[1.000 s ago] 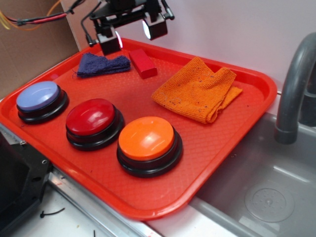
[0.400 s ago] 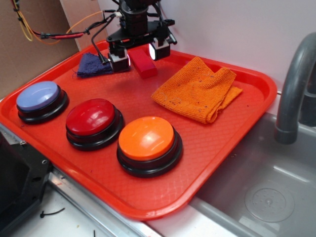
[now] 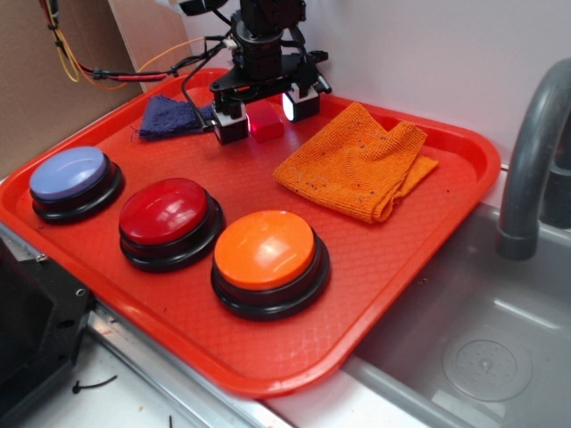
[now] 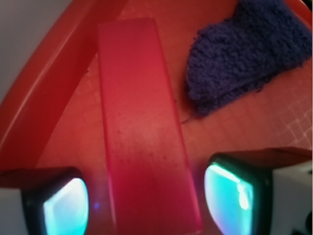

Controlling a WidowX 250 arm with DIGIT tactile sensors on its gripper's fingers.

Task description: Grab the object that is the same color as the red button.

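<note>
Step in hand looks like the final approach to the grasp: gripper (image 3: 266,118) low over the far end of the red tray (image 3: 464,183), jaws spread wide and holding nothing. The red block (image 3: 267,122) lies on the tray floor between the two fingers. In the wrist view the block (image 4: 144,127) runs lengthwise away from the gripper (image 4: 146,198), with one lit pad (image 4: 66,208) on each side and a visible gap between block and pad on both sides, so no contact yet. Dark blue cloth (image 4: 244,54) sits just beside the block, off one finger. The red button (image 3: 165,212) stands well apart, toward the tray's near side. Next move, as I judge it: settle down if needed, then close squarely across the block's narrow width.
</note>
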